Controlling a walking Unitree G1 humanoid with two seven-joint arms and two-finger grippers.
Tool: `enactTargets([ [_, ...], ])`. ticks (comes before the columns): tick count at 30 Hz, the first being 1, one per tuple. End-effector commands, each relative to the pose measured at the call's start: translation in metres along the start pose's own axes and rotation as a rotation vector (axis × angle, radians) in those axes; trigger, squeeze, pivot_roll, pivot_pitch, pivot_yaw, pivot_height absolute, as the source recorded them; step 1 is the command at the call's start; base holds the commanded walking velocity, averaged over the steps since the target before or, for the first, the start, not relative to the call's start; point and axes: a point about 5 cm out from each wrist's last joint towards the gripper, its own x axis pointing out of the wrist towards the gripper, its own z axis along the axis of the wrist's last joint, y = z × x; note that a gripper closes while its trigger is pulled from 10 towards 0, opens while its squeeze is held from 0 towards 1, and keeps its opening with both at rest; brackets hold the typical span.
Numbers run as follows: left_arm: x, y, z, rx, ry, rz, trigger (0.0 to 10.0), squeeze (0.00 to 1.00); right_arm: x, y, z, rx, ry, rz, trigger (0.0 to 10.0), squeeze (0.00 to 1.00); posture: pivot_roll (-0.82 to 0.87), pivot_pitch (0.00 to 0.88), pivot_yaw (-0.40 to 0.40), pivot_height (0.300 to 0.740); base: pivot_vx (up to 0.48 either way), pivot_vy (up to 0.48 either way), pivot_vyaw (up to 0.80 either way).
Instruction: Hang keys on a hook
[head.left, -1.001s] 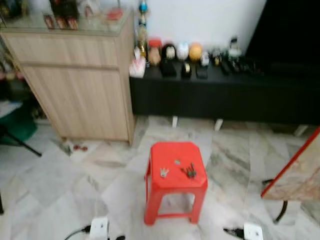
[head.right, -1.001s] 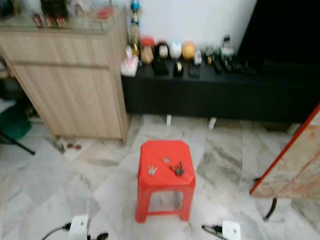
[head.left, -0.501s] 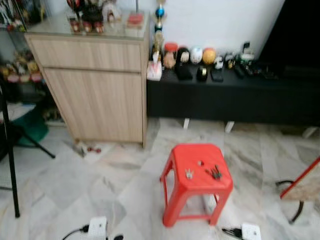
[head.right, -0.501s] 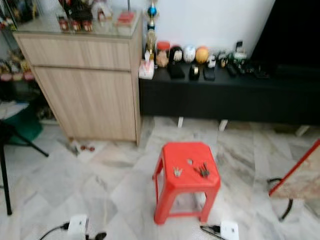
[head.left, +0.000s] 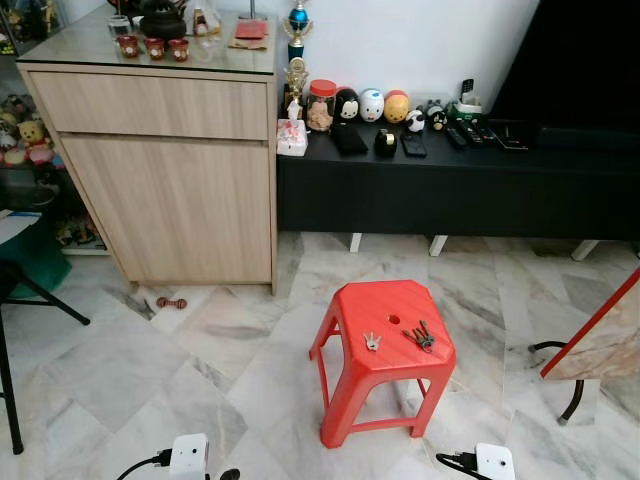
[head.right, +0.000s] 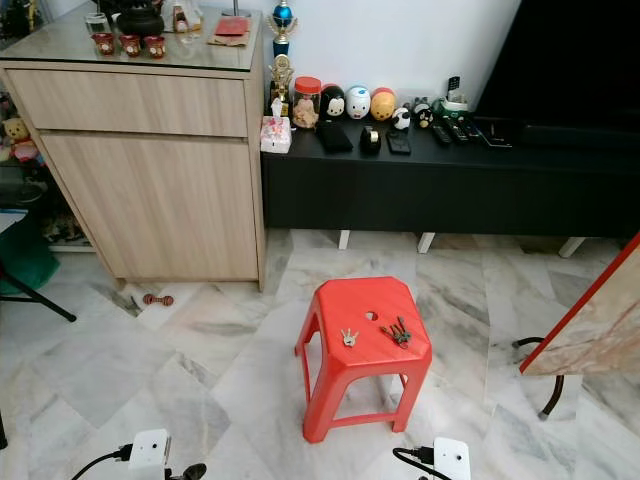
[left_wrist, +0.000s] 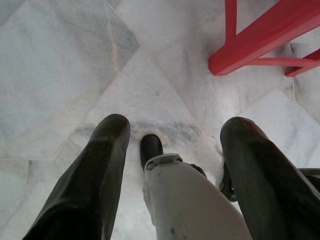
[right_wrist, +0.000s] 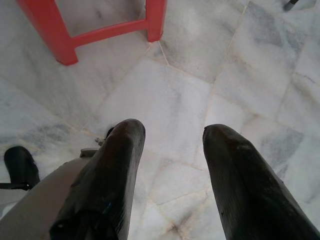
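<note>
On the red stool: a dark bunch of keys (head.left: 420, 336) lies on the seat of the red stool (head.left: 385, 352), beside a small silver key (head.left: 371, 341); a round hole marks the seat just behind them.

Left eye view, behind the stool: a black low cabinet (head.left: 455, 190) stands against the white wall, its top lined with round figurines (head.left: 371, 104), a jar and remote controls; a wooden cabinet (head.left: 165, 160) stands behind the stool toward the robot's left, with small red cups on its glass top.

Right eye view, around the stool: marble floor (head.right: 200, 340) surrounds the stool; a red-edged board (head.right: 590, 325) leans well apart on the robot's right.

Left wrist view: left gripper (left_wrist: 172, 150) hangs over the floor near a stool leg; its two black fingers stand wide apart, holding nothing; a pale robot foot shows between them.

Right wrist view: right gripper (right_wrist: 172, 150) hangs over the floor near the stool's legs; fingers spread wide, holding nothing.
</note>
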Motion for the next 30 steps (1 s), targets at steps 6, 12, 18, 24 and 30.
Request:
enactTargets([
  [6, 0.000, -0.002, -0.001, 0.007, 0.002, -0.006, 10.0, 0.00, 0.001, -0.003, 0.011, -0.007, -0.016, -0.011, 10.0, 0.00, 0.04, 0.000, -0.101, 0.740, 0.000, 0.110, 0.00],
  [12, 0.000, -0.003, 0.000, 0.008, -0.007, -0.011, 10.0, 0.00, 0.002, -0.005, 0.018, -0.005, -0.026, -0.014, 10.0, 0.00, 0.04, 0.000, -0.101, 0.740, 0.000, 0.000, 0.00],
  [18, 0.000, -0.004, 0.000, 0.003, -0.010, -0.014, 10.0, 0.00, 0.001, 0.000, 0.013, -0.006, -0.020, -0.009, 10.0, 0.00, 0.04, 0.000, -0.101, 0.740, 0.000, 0.000, 0.00],
  [24, 0.000, -0.004, 0.001, 0.000, -0.014, -0.020, 10.0, 0.00, 0.001, 0.009, 0.006, -0.016, -0.009, 0.003, 10.0, 0.00, 0.04, 0.000, -0.102, 0.740, 0.000, 0.000, 0.00],
  [30, 0.000, -0.004, 0.001, 0.003, -0.016, -0.022, 10.0, 0.00, 0.001, 0.008, 0.007, -0.029, -0.013, 0.007, 10.0, 0.00, 0.04, 0.000, -0.100, 0.740, 0.000, 0.000, 0.00],
])
